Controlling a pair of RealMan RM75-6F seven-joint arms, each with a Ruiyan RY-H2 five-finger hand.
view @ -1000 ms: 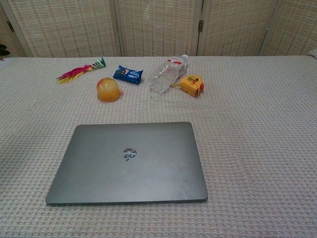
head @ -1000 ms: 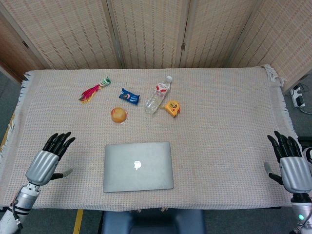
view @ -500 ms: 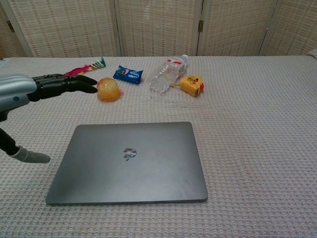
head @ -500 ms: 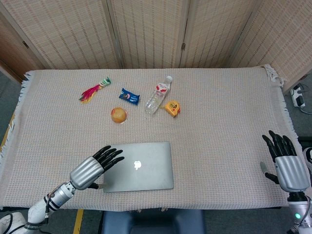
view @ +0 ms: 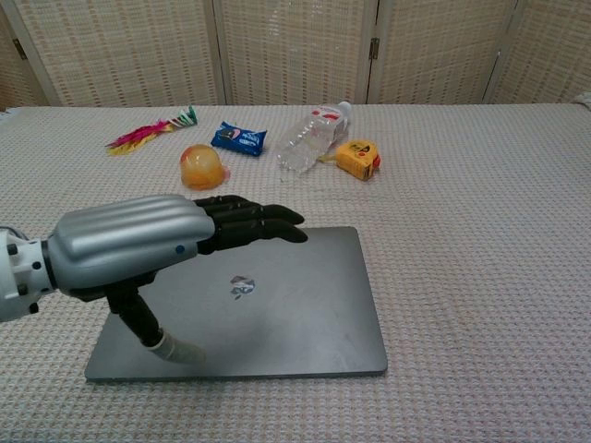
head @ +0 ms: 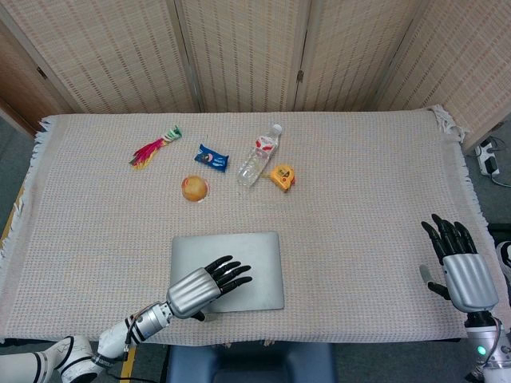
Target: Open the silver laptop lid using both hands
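Observation:
The silver laptop (head: 255,267) (view: 295,305) lies closed and flat near the table's front edge, logo up. My left hand (head: 207,286) (view: 175,245) hovers over the left half of the lid, fingers stretched out flat and apart, holding nothing. Its thumb (view: 157,337) points down to the lid's front left corner; whether it touches cannot be told. My right hand (head: 459,267) stands far off at the table's right edge, fingers straight and spread, empty. The chest view does not show it.
Behind the laptop lie a plastic bottle (head: 259,154) (view: 309,138), a yellow tape measure (head: 282,176) (view: 358,158), an orange ball (head: 195,188) (view: 203,167), a blue snack packet (head: 211,157) (view: 238,137) and a feathered toy (head: 156,146) (view: 148,131). A woven cloth (head: 367,199) covers the table.
My left hand has swung right from the table's left side to above the laptop lid. My right hand has drifted slightly left. The laptop stays closed.

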